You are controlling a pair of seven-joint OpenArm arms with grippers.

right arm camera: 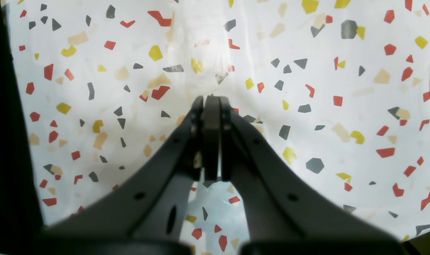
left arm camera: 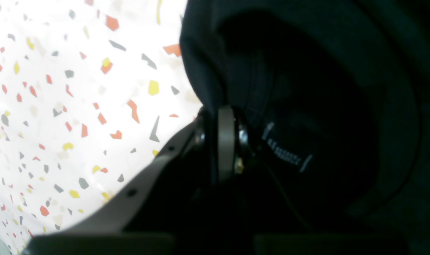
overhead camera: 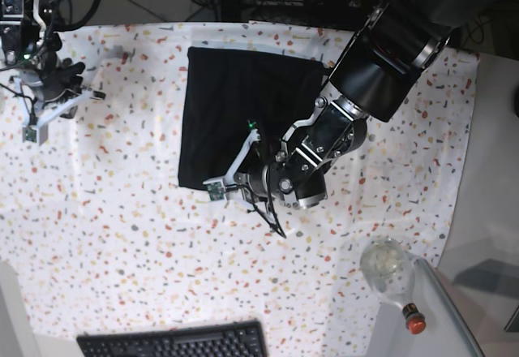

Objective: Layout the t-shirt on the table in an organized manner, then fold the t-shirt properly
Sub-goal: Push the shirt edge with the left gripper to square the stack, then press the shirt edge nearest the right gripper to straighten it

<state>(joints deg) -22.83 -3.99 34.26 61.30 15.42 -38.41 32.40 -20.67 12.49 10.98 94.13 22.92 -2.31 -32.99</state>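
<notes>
The left gripper (left arm camera: pixel 226 117) has its jaws clamped on a bunched edge of the t-shirt (overhead camera: pixel 235 113), with dark cloth wrapping around the tips in the left wrist view. The right gripper (right arm camera: pixel 211 101) has its jaws pressed together on nothing, hovering over bare speckled counter (overhead camera: pixel 122 235) near the far left corner, well apart from the garment. The t-shirt lies as a compact black rectangle on the counter's upper middle, seemingly already folded at least once, and the left arm reaches over its lower edge. To do this fold well, I judge the pinched edge should be carried straight across and laid square on the opposite side, kept taut so no wrinkle is trapped. A small pale printed label (left arm camera: pixel 287 150) shows on the cloth beside the jaws; its writing is too blurred to read.
</notes>
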